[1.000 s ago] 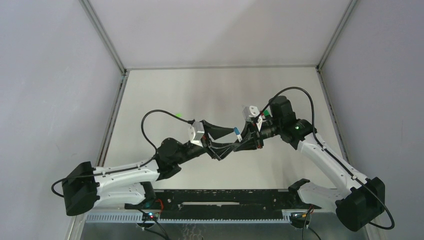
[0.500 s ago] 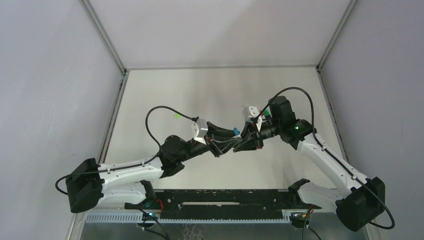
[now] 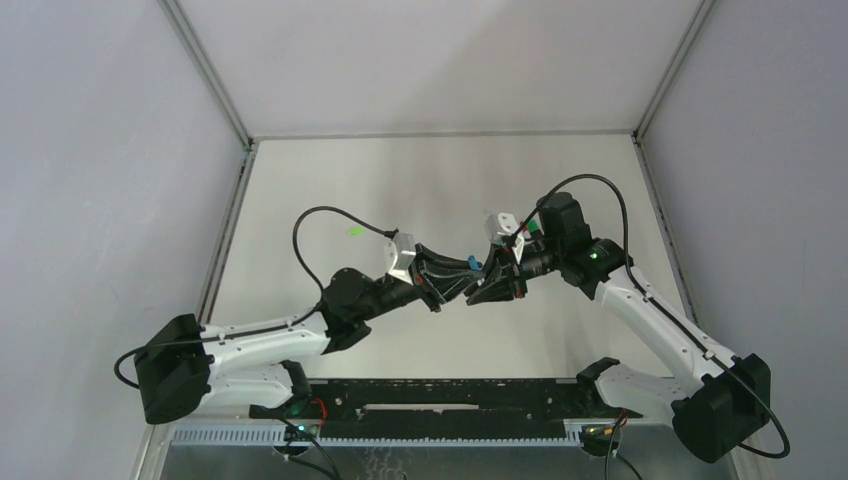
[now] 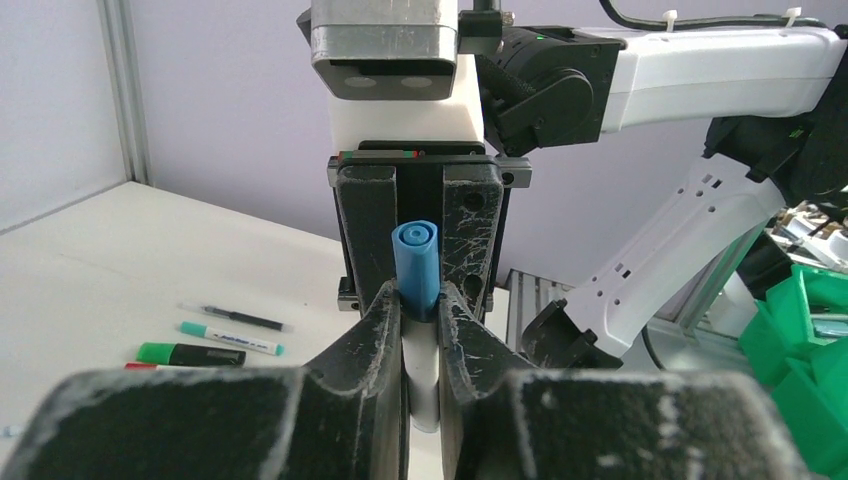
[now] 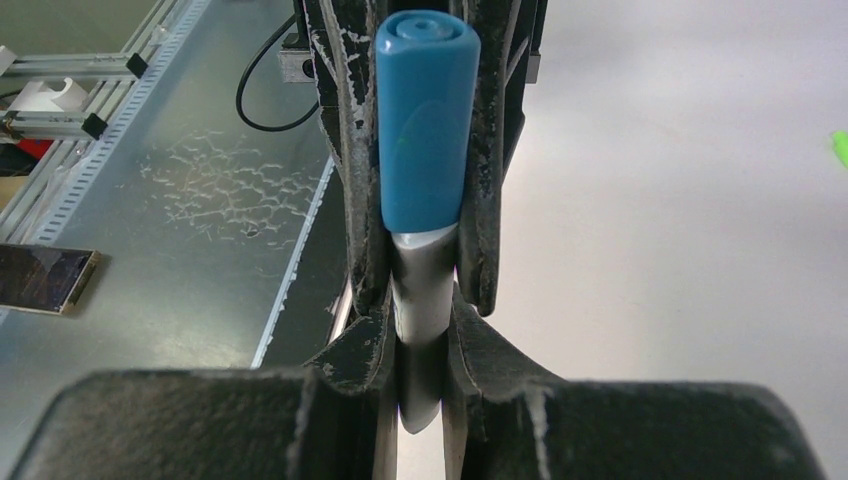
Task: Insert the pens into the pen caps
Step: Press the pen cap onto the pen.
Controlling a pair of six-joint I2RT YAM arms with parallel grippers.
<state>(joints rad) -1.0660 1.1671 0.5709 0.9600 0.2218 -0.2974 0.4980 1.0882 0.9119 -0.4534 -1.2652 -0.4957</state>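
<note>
Pale grey walls (image 3: 90,150) are closing in the white table (image 3: 420,170) at nine, twelve and three o'clock, soft light spreading evenly.

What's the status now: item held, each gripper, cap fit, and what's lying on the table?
item held: blue-capped pen, between both grippers
left gripper: shut on its white barrel
right gripper: shut on the barrel
cap fit: appears seated
on table: thin dark pen, teal-ended pen, green-capped black marker, loose bright green cap

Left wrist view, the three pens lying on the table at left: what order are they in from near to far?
green-ended black marker → teal-ended white pen → thin dark pen
</note>
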